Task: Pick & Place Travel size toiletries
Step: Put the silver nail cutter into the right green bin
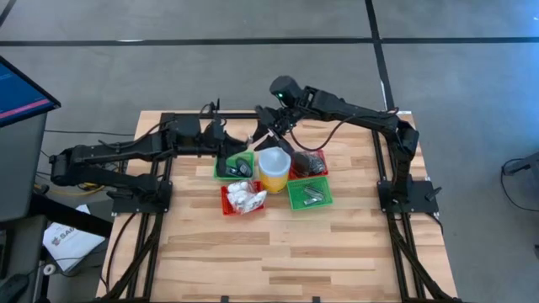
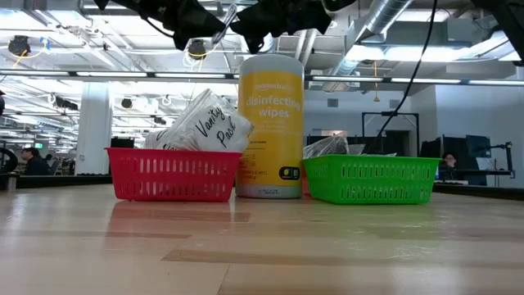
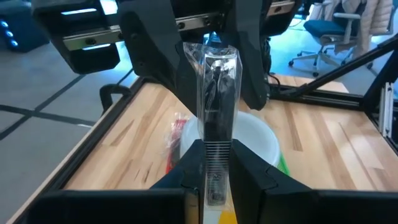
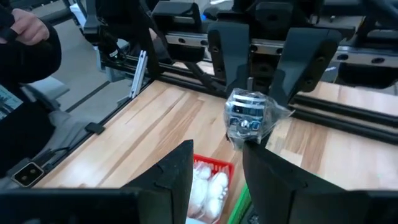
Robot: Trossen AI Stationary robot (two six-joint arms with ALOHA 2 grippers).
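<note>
A clear bag with a dark piece inside hangs in the air over the far baskets, between my two grippers. My left gripper, also seen from above, is shut on the bag's near end. My right gripper faces it from the far right, open, with its fingers on either side of the bag's other end. Other toiletries lie in baskets below: white packets, silvery pieces and dark pieces. My left gripper pinches the end of the clear bag between its two fingers. It comes nearly level from the table's left. The bag sticks straight out ahead of the fingers, lifted clear of everything below. Whether my right gripper's fingers touch the bag's far end, I cannot tell.
A yellow wipes tub with a white lid stands among four mesh baskets: green and red at the back, red and green nearer. Bare wood lies toward the near edge. A person's sleeve shows beyond the table.
</note>
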